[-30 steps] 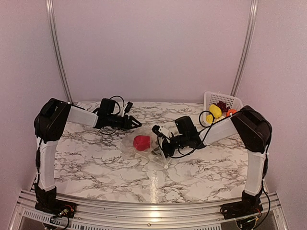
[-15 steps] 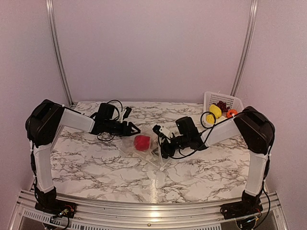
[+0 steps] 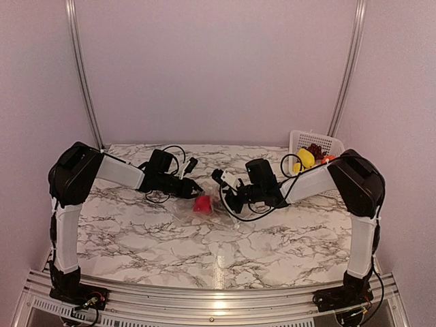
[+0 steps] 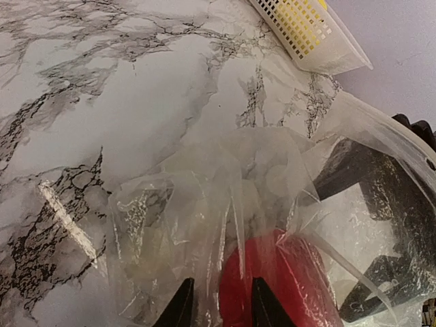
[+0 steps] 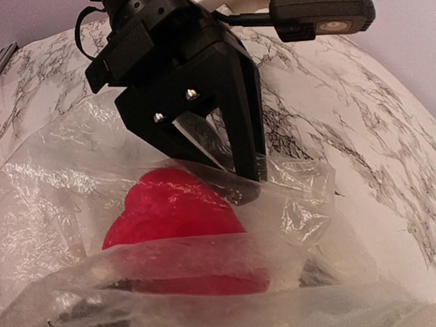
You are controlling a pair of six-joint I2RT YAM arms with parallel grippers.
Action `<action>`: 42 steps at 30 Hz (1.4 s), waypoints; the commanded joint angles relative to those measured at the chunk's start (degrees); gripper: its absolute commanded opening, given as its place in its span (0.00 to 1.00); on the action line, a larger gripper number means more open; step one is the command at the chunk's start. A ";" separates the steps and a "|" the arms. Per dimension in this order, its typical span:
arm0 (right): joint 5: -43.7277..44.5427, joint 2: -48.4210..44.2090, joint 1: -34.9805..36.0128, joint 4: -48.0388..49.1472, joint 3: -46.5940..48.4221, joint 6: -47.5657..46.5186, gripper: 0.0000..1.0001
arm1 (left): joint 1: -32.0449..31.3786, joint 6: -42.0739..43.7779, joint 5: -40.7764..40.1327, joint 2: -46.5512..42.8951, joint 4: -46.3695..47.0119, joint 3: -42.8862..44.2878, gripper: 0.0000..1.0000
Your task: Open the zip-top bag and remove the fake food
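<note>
The zip-top bag lies at mid-counter with a red fake food piece inside. The left gripper is closing on its film, fingers still apart. The right gripper is at the opposite edge, its grip unclear. The basket occupies the far right corner.

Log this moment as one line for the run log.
left hand: closing on bag | right hand: at bag, grip unclear | red food: in bag | basket: other food
</note>
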 commanded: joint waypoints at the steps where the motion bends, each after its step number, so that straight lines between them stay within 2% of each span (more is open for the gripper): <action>1: -5.50 2.27 0.57 -1.92 2.03 -2.51 0.82 | -0.68 1.07 3.63 2.24 0.02 1.48 0.26; 7: -11.06 4.31 0.66 -4.67 4.30 -3.69 0.83 | -0.96 0.47 4.88 3.57 0.23 3.73 0.20; 14: -13.24 6.98 1.06 -7.85 7.19 -4.37 0.85 | -1.12 -0.34 5.66 4.82 0.23 5.18 0.15; 22: -9.32 4.07 1.03 -6.45 3.51 -4.30 0.63 | 1.62 -2.48 4.05 1.60 3.65 0.30 0.01; 26: -8.76 0.59 1.07 -5.53 0.55 -3.60 0.52 | 4.12 -4.22 2.82 -0.80 6.55 -2.78 0.00; 32: -7.41 -4.03 1.02 -5.81 -3.28 -2.65 0.44 | 6.17 -3.84 1.55 -2.55 6.90 -4.75 0.00; 42: -1.46 -10.60 0.09 -6.70 -8.03 0.50 0.42 | 7.02 0.09 -1.47 -6.02 5.60 -7.16 0.00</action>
